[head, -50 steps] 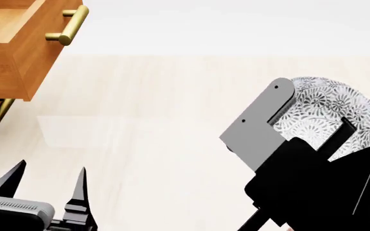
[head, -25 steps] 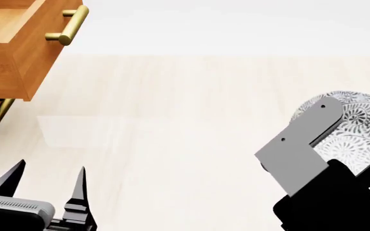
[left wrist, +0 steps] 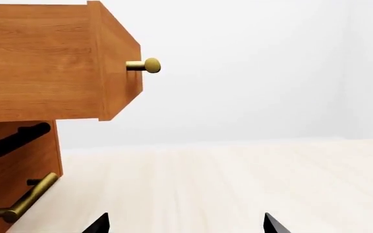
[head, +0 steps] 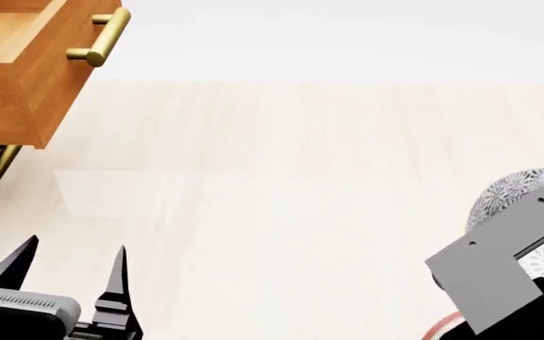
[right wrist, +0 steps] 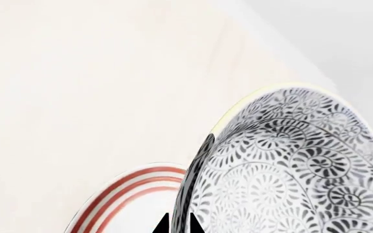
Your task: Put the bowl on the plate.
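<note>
- Wood-grained drawers fill one side of the left wrist view: an upper drawer (left wrist: 44, 63) pulled out, with a brass knob-end handle (left wrist: 144, 65). Its inside is hidden from here, so its contents cannot be told. The left claw (left wrist: 185, 224) shows only two dark fingertips spread well apart over the pale bench (left wrist: 238, 179), released and holding nothing.
- Head view: the left claw (head: 69, 273) sits low with its prongs parted. The right claw is hidden behind its grey bracket (head: 499, 269). The bowl (head: 527, 195) peeks out just beyond that bracket, and a sliver of the plate (head: 439, 330) shows below it. The open drawer (head: 8, 35) looks bare in the part that shows.
- Right wrist view: the right claw (right wrist: 178, 224) is clenched on the wall of the bowl (right wrist: 290, 165), one finger inside and one outside the rim. The bowl appears empty and is tilted above the plate (right wrist: 131, 194), which also looks bare. The bowl looks stiff, glazed and slippery, probably breakable; a rim pinch suits it, with a gentle set-down.
</note>
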### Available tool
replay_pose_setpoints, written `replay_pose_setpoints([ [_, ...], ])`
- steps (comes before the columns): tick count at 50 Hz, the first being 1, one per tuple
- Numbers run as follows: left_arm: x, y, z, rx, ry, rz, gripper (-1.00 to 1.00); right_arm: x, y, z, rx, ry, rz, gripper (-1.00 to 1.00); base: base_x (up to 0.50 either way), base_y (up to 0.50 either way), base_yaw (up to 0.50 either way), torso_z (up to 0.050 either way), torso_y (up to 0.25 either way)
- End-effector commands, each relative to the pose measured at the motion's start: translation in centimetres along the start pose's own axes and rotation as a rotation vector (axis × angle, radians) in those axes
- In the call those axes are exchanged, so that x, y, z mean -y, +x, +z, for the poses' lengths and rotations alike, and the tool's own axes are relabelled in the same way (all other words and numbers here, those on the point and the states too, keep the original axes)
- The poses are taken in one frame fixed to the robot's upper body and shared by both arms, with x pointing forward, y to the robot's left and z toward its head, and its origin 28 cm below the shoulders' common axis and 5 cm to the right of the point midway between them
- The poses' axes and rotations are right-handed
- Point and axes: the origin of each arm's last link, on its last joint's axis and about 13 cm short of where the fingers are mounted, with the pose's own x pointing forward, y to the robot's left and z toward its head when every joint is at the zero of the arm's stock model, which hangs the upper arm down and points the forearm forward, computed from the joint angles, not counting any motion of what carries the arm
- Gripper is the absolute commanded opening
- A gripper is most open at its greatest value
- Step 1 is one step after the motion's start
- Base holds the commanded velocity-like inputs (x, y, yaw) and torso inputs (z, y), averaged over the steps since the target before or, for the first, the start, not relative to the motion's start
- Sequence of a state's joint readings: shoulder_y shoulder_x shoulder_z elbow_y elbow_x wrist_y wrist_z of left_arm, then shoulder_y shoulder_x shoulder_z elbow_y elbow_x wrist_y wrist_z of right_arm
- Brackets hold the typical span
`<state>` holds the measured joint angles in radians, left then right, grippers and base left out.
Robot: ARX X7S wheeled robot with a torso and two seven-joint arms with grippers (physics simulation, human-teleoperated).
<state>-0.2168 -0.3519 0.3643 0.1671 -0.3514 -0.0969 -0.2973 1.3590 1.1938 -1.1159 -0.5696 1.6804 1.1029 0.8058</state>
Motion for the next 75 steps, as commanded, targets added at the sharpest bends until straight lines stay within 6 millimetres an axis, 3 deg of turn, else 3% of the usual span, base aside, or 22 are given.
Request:
replay_pose_setpoints([
  [1, 0.0, 0.0, 0.1, 0.001, -0.003, 0.0, 1.0, 0.0, -0.4, -1.1, 0.008, 0.049, -0.035, -1.0, 0.0, 0.0, 0.0, 0.0, 0.0],
  [23, 0.1, -0.1, 0.2, 0.005, 0.0, -0.001, 1.0, -0.5, -0.1, -3.0, -0.029, 0.12, -0.024, -1.0, 0.0, 0.0, 0.0, 0.0, 0.0],
  [46, 0.1, 0.0, 0.3, 0.007, 0.0, -0.004, 1.0, -1.0, 1.8, -6.0, -0.081, 0.179, 0.012, -1.0, 0.0, 0.0, 0.0, 0.0, 0.0],
  [75, 0.1, -0.2, 0.5, 0.014, 0.0, -0.006, 1.0, -1.9, 3.5, -6.1, -0.078, 0.185, 0.053, -1.0, 0.0, 0.0, 0.0, 0.0, 0.0],
])
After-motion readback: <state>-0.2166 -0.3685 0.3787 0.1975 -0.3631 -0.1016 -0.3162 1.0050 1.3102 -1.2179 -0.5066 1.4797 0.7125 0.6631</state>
